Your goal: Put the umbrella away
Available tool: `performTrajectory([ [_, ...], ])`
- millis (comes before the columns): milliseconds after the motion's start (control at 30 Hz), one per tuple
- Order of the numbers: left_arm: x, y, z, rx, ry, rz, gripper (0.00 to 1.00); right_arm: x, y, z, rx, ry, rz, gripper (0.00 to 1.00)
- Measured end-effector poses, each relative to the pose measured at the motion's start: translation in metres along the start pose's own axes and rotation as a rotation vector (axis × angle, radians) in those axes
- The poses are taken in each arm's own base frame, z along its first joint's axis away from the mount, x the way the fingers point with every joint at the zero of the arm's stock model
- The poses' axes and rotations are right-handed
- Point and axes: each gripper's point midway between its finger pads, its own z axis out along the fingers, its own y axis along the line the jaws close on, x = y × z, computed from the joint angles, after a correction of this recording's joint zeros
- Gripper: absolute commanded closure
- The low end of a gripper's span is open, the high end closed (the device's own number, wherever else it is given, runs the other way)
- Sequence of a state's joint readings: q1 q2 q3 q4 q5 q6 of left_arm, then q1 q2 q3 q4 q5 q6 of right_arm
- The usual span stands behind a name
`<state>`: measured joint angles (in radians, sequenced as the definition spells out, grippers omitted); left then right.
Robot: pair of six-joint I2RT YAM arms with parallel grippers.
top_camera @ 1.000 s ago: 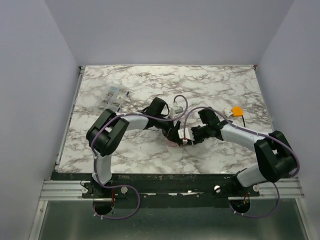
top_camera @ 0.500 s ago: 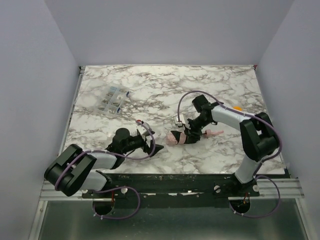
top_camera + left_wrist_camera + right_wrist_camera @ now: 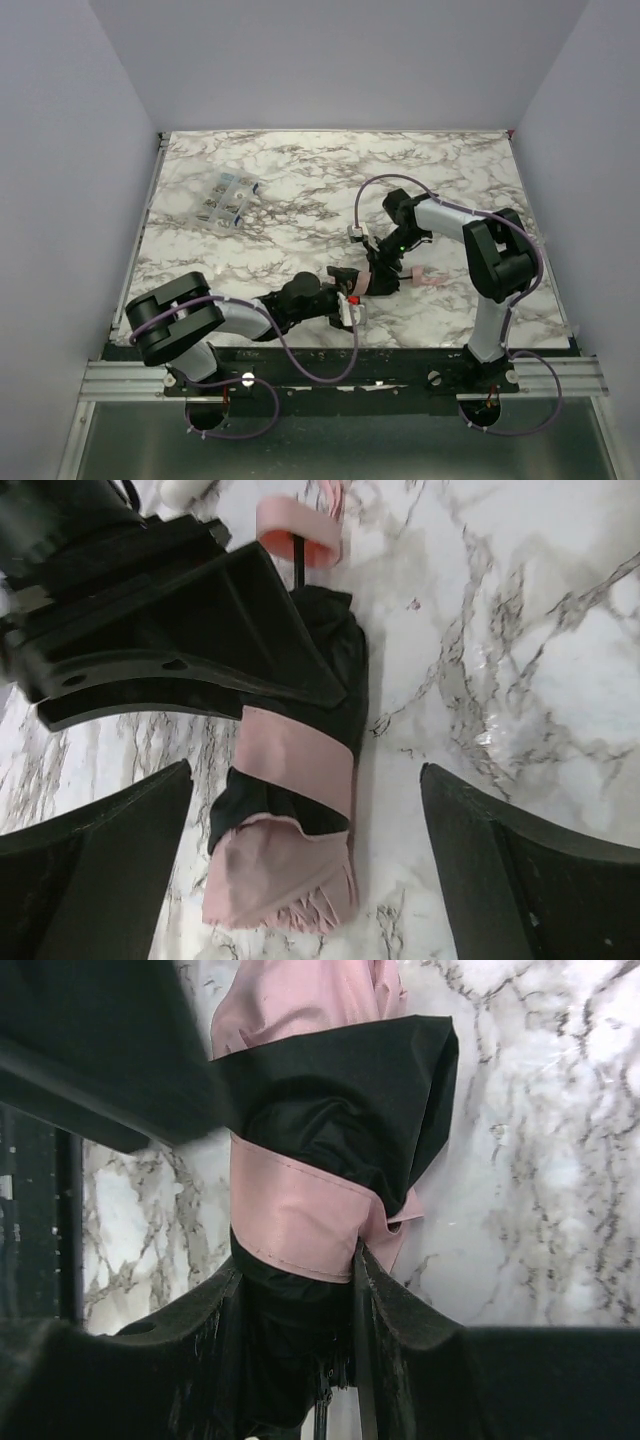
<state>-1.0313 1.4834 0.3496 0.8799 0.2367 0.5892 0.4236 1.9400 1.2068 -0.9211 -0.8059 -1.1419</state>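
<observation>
Pink umbrella (image 3: 300, 1215): right wrist view shows right hand (image 3: 298, 1285) clamping it; left hand (image 3: 305, 810) spread.

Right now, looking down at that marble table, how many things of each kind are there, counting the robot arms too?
Robot arms: 2 (left arm, right arm)
Umbrella: 1
Clear compartment box: 1
Total: 4

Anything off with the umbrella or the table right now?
The umbrella lies on the table, bundled untidily: pink fabric splays loose and ragged at one end. The right gripper clamps it; the left gripper hangs open over that end. Nothing spilled.
</observation>
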Motion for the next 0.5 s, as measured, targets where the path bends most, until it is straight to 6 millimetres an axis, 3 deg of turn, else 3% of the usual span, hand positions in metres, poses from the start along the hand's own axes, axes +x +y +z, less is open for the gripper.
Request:
performTrajectory([
  [100, 0.019, 0.004, 0.021, 0.006, 0.109, 0.063, 0.22, 0.0, 0.007, 0.002, -0.029, -0.008, 0.033, 0.95],
  [167, 0.033, 0.006, 0.032, 0.017, 0.183, 0.079, 0.33, 0.001, 0.011, 0.003, -0.046, -0.011, 0.054, 0.94],
  [233, 0.044, 0.007, 0.041, 0.025, 0.241, 0.082, 0.55, 0.002, 0.015, 0.003, -0.06, -0.014, 0.073, 0.93],
  [267, 0.045, 0.007, 0.043, 0.034, 0.254, 0.079, 0.76, 0.002, 0.015, 0.003, -0.061, -0.017, 0.075, 0.91],
  [300, 0.047, 0.005, 0.045, 0.049, 0.27, 0.073, 0.89, 0.003, 0.015, 0.003, -0.061, -0.019, 0.078, 0.88],
  [333, 0.049, 0.001, 0.045, 0.066, 0.283, 0.069, 0.94, 0.003, 0.015, 0.002, -0.061, -0.02, 0.081, 0.81],
  [367, 0.048, 0.0, 0.047, 0.077, 0.291, 0.062, 0.97, 0.005, 0.015, 0.002, -0.061, -0.019, 0.084, 0.73],
  [400, 0.048, -0.001, 0.048, 0.083, 0.296, 0.047, 1.0, 0.006, 0.015, 0.001, -0.061, -0.022, 0.088, 0.48],
  [433, 0.047, -0.001, 0.049, 0.097, 0.301, 0.023, 1.0, 0.007, 0.014, -0.001, -0.058, -0.024, 0.096, 0.1],
  [467, 0.046, -0.001, 0.05, 0.116, 0.3, -0.006, 1.0, 0.007, 0.013, -0.004, -0.05, -0.032, 0.1, 0.0],
  [500, 0.045, 0.001, 0.052, 0.126, 0.294, -0.025, 1.0, 0.006, 0.013, -0.007, -0.048, -0.045, 0.117, 0.0],
])
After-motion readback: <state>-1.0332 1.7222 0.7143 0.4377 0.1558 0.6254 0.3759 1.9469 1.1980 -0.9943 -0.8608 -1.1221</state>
